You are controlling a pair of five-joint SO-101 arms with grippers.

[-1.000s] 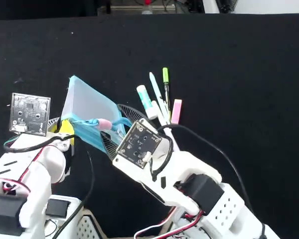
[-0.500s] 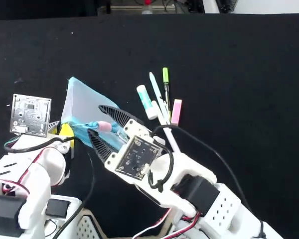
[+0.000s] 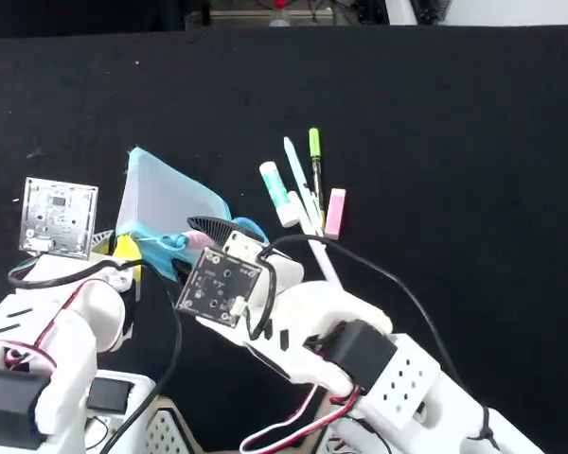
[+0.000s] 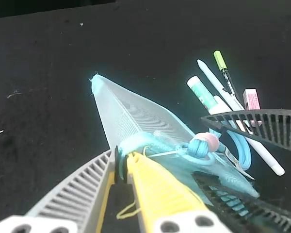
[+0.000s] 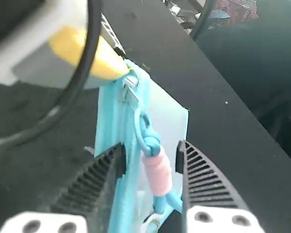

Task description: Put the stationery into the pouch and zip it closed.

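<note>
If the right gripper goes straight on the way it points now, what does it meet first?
Probably the pink bead on the zipper cord of the pouch, between the open jaws; depth unclear.

The pale-blue translucent mesh pouch [image 4: 131, 114] carries a fine grid weave; its zip edge is a stronger turquoise. Its turquoise cord pull [image 5: 144, 131] holds a pink cylindrical bead [image 5: 157, 172]. At the pouch's corner the left gripper [image 4: 120, 160] has one yellow finger [image 4: 155, 187] and one pale grey ribbed one. Flanking the bead, the right gripper [image 5: 149, 149] shows black ribbed fingers [image 5: 203, 170]. Beside the pouch lie a white-and-teal glue stick [image 3: 276, 194], a white pen [image 3: 296, 170], a black pen with lime-green cap [image 3: 314, 151] and a pink rectangular eraser [image 3: 335, 212]. Under the pouch the cloth table cover [image 3: 454, 123] is plain black.
</note>
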